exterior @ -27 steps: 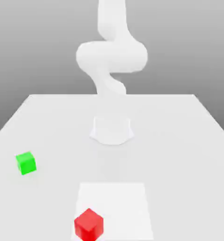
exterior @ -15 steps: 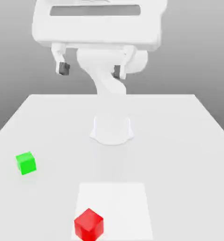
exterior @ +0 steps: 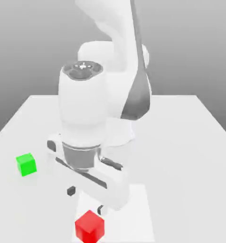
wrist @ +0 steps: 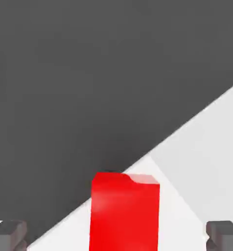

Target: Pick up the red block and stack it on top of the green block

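Fingers (exterior: pixel 71 190) spread wide and empty, gripper (exterior: pixel 86 199) poised just above the red block (exterior: pixel 89 226), block lying between and below the fingertips near the table (exterior: pixel 191 142) front edge, green block (exterior: pixel 26 164) well apart from the red block.

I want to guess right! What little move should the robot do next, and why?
Probably lower the tool straight down. Its fingers are open on either side of the small bright red cube, not touching it yet, and the small bright green cube sits apart on the white table.
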Controlling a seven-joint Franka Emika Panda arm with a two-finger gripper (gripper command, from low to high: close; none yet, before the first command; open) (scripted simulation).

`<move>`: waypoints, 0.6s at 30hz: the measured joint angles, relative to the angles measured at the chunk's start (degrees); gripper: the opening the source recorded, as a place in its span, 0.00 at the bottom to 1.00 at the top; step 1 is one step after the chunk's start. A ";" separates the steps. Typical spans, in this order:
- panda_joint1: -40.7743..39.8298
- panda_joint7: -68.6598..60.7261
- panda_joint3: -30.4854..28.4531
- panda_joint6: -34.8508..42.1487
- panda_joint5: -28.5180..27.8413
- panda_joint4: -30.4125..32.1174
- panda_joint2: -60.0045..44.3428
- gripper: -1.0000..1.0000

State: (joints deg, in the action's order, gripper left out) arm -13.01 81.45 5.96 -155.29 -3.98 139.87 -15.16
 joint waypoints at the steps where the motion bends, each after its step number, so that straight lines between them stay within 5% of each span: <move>1: 0.22 0.39 -0.32 -1.63 -0.33 -0.26 -2.06 0.50; 3: 0.94 1.06 -1.21 -5.03 -1.10 -0.86 -6.22 0.50; 4: 1.19 1.25 -1.52 -6.09 -1.34 -1.05 -7.51 0.00; 11: 1.15 1.29 -1.46 -6.10 -1.35 -1.04 -7.43 0.00; 18: -1.10 4.49 -2.51 1.83 1.18 2.26 3.69 0.00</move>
State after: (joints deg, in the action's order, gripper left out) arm -14.11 85.95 3.44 -153.46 -2.80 142.12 -11.47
